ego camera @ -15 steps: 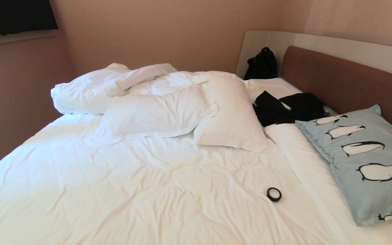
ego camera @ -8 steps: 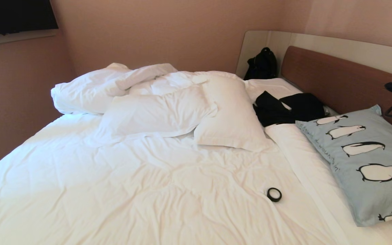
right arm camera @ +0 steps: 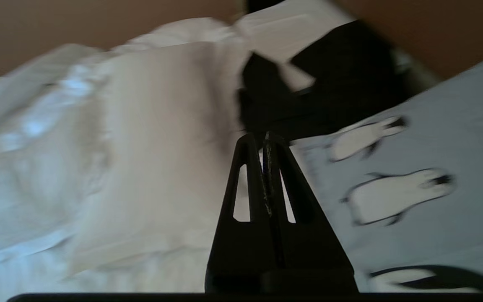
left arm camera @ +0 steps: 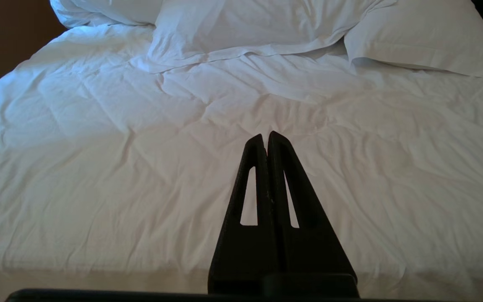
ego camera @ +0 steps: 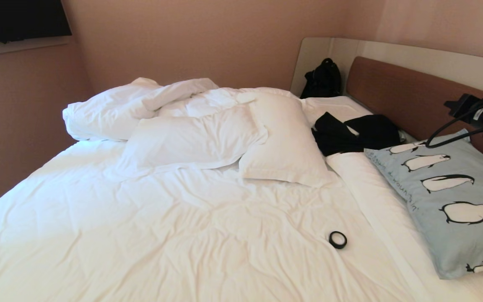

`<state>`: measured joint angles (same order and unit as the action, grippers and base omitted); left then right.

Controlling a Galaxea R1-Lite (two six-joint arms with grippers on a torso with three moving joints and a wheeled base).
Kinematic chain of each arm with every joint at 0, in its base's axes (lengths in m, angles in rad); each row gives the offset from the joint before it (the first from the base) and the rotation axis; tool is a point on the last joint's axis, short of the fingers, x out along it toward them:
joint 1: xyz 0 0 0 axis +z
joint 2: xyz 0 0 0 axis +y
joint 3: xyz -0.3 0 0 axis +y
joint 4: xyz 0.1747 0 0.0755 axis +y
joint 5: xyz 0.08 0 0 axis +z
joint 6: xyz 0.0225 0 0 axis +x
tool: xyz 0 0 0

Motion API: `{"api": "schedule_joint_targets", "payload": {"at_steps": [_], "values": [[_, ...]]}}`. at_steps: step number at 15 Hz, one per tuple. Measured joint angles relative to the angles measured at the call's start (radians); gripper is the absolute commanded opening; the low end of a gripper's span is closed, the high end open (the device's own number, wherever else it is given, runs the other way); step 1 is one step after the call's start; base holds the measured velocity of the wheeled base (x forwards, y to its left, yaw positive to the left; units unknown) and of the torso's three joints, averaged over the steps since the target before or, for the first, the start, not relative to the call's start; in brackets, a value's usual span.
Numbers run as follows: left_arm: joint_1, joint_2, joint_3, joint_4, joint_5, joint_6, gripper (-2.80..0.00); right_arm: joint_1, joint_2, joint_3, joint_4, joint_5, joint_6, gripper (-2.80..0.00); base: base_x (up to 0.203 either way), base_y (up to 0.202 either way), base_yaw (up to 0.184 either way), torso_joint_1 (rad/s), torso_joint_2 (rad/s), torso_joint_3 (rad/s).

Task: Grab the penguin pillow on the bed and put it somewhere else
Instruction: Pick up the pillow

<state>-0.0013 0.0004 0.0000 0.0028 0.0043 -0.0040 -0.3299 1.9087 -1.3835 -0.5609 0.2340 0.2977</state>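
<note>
A: Black metal and cable come in at the far right now: the right arm [ego camera: 482, 115] reaches across the brown headboard [ego camera: 413, 100], above the far end of the penguin pillow [ego camera: 451, 197]. A second ago that edge was bare, and half a second ago only a tip and a loop of cable showed there.

B: Anything else changed?

A: No. The pillow lies where it did, on the right side of the bed [ego camera: 162, 235], leaning on the headboard, its far corner beside the black clothing [ego camera: 354, 132].

B: Count things for me.

A: One penguin pillow, with five penguins showing on it in the head view, the nearest cut by its edge. Two plain white pillows [ego camera: 195, 138] in the middle, with a bunched duvet [ego camera: 111, 105] behind them at far left. One black ring [ego camera: 338, 239] on the sheet near the right. One black bag [ego camera: 322, 79] in the far corner.

B: And the grippers?

A: The right gripper [right arm camera: 262, 140] has its fingers pressed together, holding nothing. It hangs over the seam between the white bedding and the blue pillow, pointing at the black clothing. The left gripper [left arm camera: 266, 138] is also closed and empty, over the open white sheet.

B: What do the wrist cameras add?

A: Only they show the left fingers; the head view catches just the right arm and never the left. The left wrist view sees no penguin pillow, only white linen. The ring appears in the head view alone.
</note>
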Motion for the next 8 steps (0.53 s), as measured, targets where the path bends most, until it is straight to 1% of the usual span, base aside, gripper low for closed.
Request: {"api": "schedule_joint_targets", "payload": {"at_steps": [2,4,6,8], "values": [[0.000,0.000,0.000,0.000,0.000,0.000,-2.80,0.009,0.078,-0.067,0.003,-0.136,-0.092,-2.80,0.000,0.000,0.000,0.000,0.00,0.000],[-0.001,0.000,0.000,0.000,0.000,0.000,-2.80,0.015,0.169,-0.123,-0.001,-0.252,-0.171,-2.80,0.000,0.000,0.000,0.000,0.00,0.000],[-0.001,0.000,0.000,0.000,0.000,0.000,-2.80,0.020,0.269,-0.188,-0.019,-0.353,-0.247,-2.80,0.000,0.000,0.000,0.000,0.00,0.000],[0.000,0.000,0.000,0.000,0.000,0.000,-2.80,0.028,0.372,-0.280,-0.043,-0.438,-0.319,-2.80,0.000,0.000,0.000,0.000,0.00,0.000]]}}
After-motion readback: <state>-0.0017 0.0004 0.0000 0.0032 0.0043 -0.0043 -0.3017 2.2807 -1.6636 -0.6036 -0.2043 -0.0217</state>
